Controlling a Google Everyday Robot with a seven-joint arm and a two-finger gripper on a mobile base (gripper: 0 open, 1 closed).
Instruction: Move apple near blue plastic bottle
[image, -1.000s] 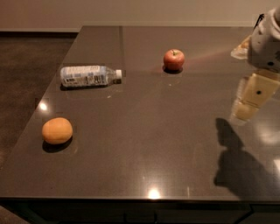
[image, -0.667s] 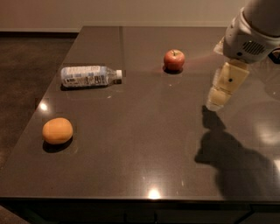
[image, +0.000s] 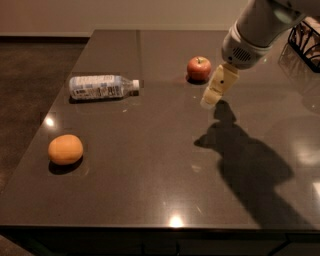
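Observation:
The apple (image: 199, 68) is small, round and red with a short stem; it stands on the dark table toward the back, right of centre. The blue plastic bottle (image: 102, 86) lies on its side to the left of it, white cap pointing right toward the apple, about a bottle's length away. My gripper (image: 213, 94) hangs from the arm at the upper right, just right of and in front of the apple, above the table surface and not touching the apple. It holds nothing that I can see.
An orange round fruit (image: 65, 149) sits at the front left of the table (image: 165, 175). A dark wire basket (image: 306, 39) stands at the back right edge. The arm's shadow falls on the right half of the table.
The arm and gripper have moved left and toward the back, from the table's right edge to just beside the apple. The apple, bottle and orange fruit have not moved.

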